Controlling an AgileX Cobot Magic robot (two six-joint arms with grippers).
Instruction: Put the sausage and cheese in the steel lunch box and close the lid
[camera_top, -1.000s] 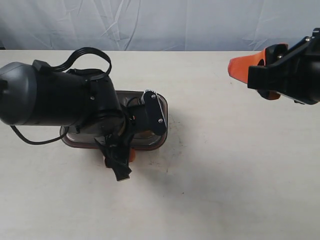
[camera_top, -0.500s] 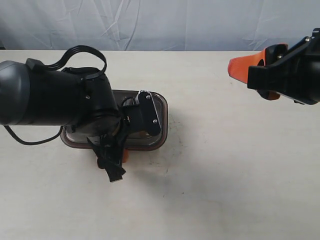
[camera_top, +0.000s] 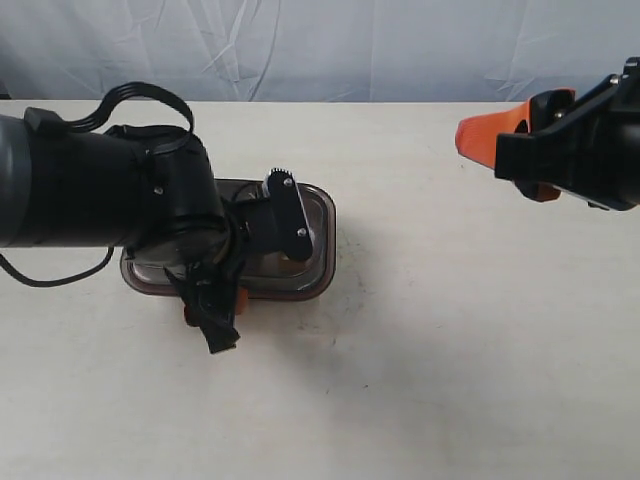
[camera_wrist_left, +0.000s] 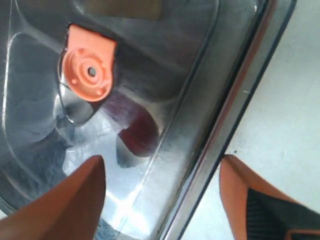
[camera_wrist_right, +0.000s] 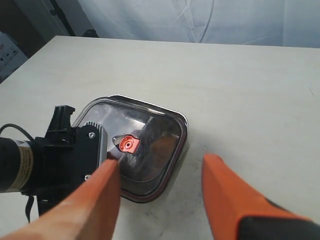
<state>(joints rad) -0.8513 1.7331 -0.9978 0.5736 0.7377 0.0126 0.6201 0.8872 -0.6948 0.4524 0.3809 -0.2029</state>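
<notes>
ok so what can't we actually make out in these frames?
- Cheese: not identifiable in any view; the dark lid smears what lies under it.
- Sausage: left wrist view gives only a dark red blur through the lid.
- Steel lunch box: in the exterior view the left arm covers its left half, so lid seating all round is unclear.
- Left jaws: exterior view, mostly hidden under that arm.

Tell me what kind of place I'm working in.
Probably a robotics test bench, not a kitchen: a plain pale tabletop, a wrinkled white cloth backdrop, and a lidded steel lunch box as prop.
</notes>
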